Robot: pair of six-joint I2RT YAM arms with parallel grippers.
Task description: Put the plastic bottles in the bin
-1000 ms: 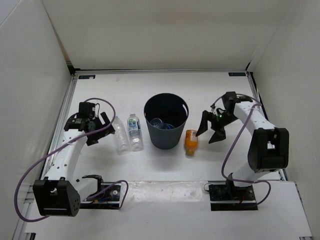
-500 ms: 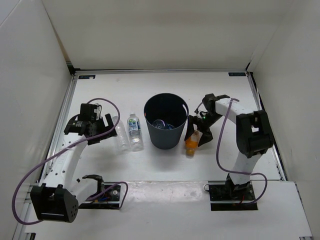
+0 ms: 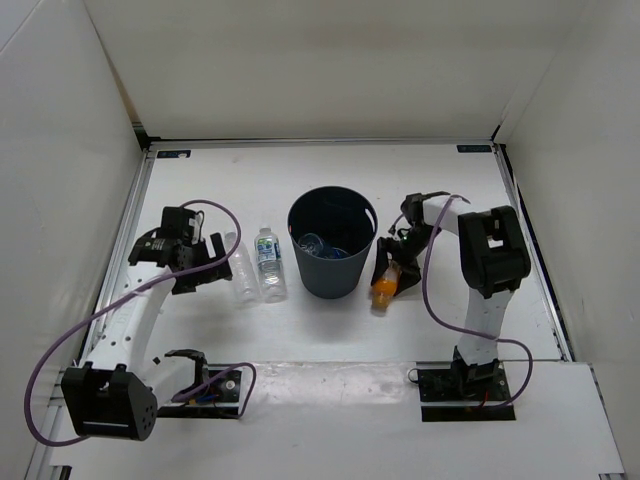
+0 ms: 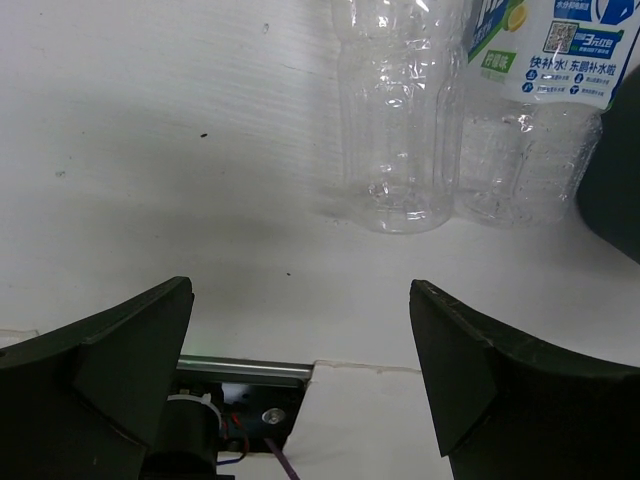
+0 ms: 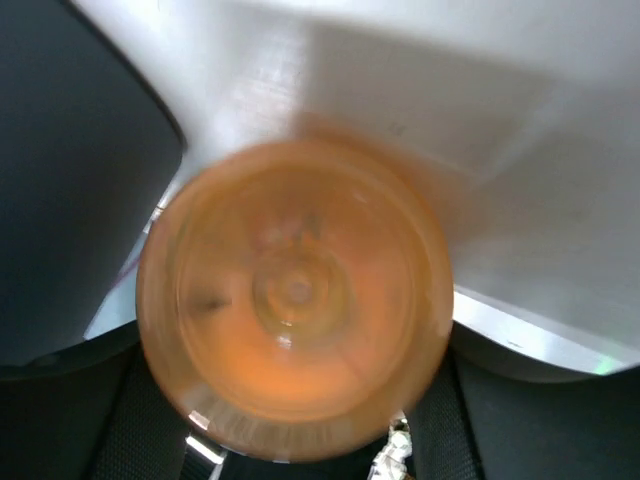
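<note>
The dark grey-blue bin (image 3: 333, 262) stands mid-table with a clear bottle (image 3: 318, 245) inside. A plain clear bottle (image 3: 240, 272) and a labelled clear bottle (image 3: 268, 265) lie side by side left of it; both show in the left wrist view, plain (image 4: 400, 130) and labelled (image 4: 535, 100). My left gripper (image 3: 212, 265) (image 4: 300, 330) is open and empty, just left of the plain bottle. The orange bottle (image 3: 383, 285) lies right of the bin. My right gripper (image 3: 393, 258) (image 5: 295, 420) is closing with its jaws astride the orange bottle's far end.
White walls enclose the table on three sides. The bin wall (image 5: 70, 150) is close on the left of the right gripper and shows at the right edge of the left wrist view (image 4: 620, 180). The arm bases and cables sit at the near edge.
My right gripper has swung left and down from open space onto the orange bottle's far end. My left gripper has edged slightly toward the plain bottle. The bottles have not moved.
</note>
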